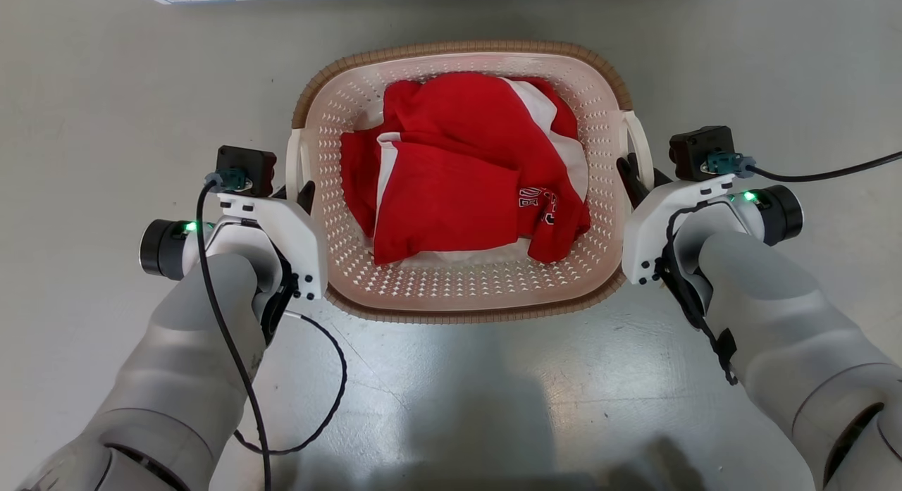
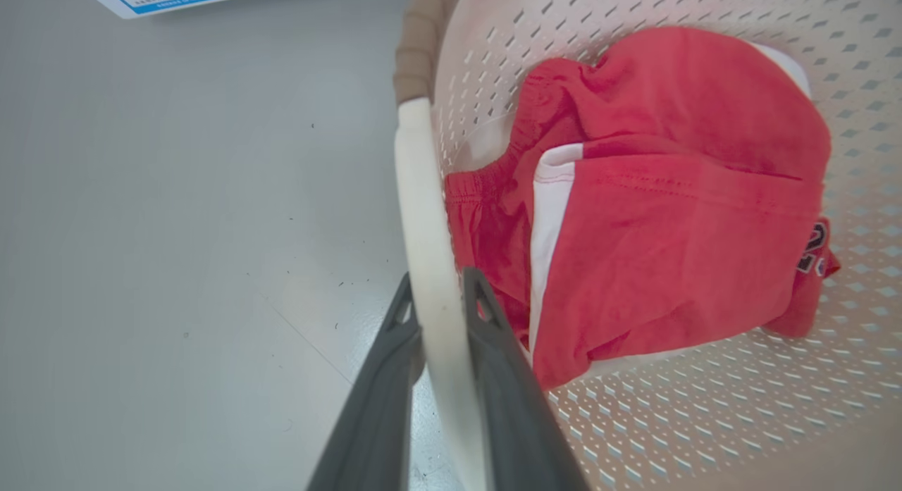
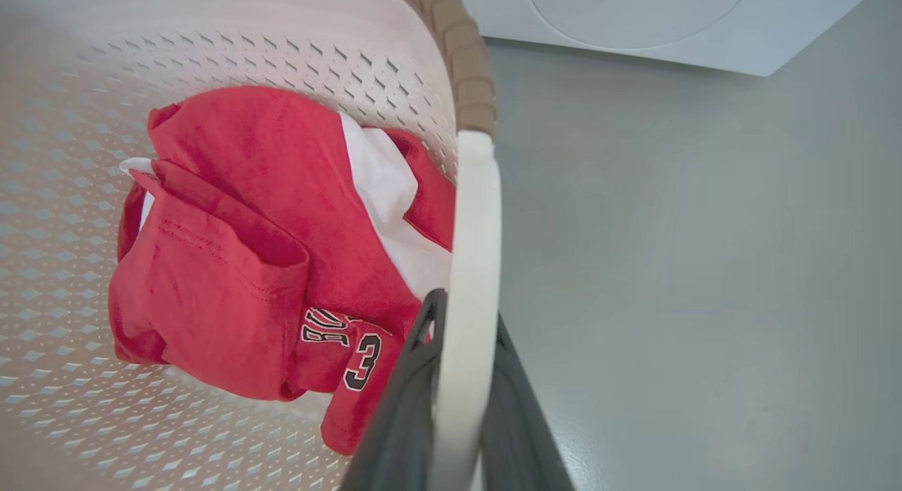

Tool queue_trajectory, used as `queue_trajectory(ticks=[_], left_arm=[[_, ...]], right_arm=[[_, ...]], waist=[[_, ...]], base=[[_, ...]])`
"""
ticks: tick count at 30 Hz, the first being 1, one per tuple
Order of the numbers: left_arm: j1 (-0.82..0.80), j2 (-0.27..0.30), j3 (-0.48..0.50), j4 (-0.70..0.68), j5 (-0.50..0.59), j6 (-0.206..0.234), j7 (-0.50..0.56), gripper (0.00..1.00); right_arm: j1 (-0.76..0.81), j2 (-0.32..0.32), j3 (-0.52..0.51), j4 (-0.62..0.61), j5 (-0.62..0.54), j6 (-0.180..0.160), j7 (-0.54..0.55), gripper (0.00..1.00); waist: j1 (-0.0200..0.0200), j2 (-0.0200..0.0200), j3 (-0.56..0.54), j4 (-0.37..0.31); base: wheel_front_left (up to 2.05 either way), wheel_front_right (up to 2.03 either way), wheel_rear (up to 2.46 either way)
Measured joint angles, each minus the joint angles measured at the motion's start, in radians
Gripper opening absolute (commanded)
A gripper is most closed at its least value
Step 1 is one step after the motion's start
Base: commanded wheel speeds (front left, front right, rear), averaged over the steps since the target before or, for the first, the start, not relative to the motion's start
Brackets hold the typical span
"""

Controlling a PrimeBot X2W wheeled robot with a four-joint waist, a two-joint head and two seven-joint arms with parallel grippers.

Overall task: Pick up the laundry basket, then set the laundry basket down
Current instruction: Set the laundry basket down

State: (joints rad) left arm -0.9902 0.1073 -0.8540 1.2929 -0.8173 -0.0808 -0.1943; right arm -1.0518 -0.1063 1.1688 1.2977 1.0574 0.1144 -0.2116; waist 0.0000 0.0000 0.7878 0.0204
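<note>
You have the laundry basket [image 1: 338,103], loaded with red clothes [image 1: 458,160], at centre frame in the head view. The left gripper [image 2: 440,287] pinches its left handle [image 2: 416,195] and the right gripper [image 3: 465,315] its right handle [image 3: 476,209], both narrowed. That grip on opposite sides should carry it level.

Layout: laundry basket [image 1: 465,313] centred ahead, floor [image 1: 451,406] beneath and around. Clothing [image 1: 451,188] lies inside it. Left tool [image 2: 440,280] straddles left handle [image 2: 421,195], right tool [image 3: 465,315] straddles right handle [image 3: 476,216] (one finger inside, one outside). Appliance [image 3: 634,19] beyond far rim.
</note>
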Motion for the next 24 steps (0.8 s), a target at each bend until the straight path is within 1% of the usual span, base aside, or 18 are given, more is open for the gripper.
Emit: queue_trajectory(ticks=[24], left_arm=[[-0.005, 0.016, -0.017, 0.002, -0.002, 0.000, 0.000, 0.00]], right_arm=[[-0.002, 0.014, 0.001, 0.003, 0.000, 0.000, 0.000, 0.00]], waist=[[0.0000, 0.0000, 0.015, -0.009]], base=[[0.00, 0.00, 0.00]])
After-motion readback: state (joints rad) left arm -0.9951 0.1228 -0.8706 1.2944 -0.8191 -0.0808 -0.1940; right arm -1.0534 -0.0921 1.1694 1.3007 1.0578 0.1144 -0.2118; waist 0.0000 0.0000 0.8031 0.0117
